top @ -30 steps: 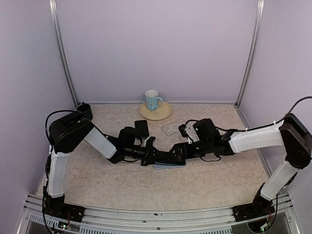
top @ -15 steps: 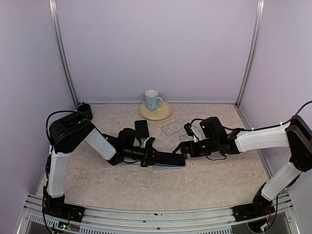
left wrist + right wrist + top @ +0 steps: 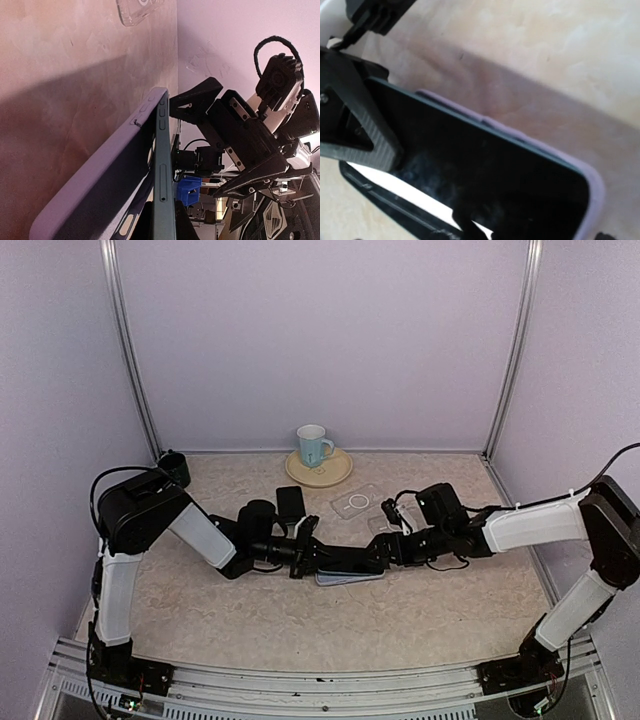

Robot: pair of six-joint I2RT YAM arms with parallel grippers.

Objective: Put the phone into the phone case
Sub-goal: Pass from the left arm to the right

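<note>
The dark-screened slab phone [image 3: 485, 175] lies at frame centre in the overhead view, on the beige mottled table [image 3: 420, 630]; one end sits inside the lavender soft-rimmed phone case [image 3: 592, 187]; the other end tilts clear of the case, because the left gripper [image 3: 310, 562] is clenched on it to steer it; seating appears half done. The left arm stretches low from frame left, wrist rolled sideways; the right arm reaches low from frame right; the right gripper [image 3: 376, 557] is spread wide, grasping nothing, poised at the case end, probably to brace or press.
</note>
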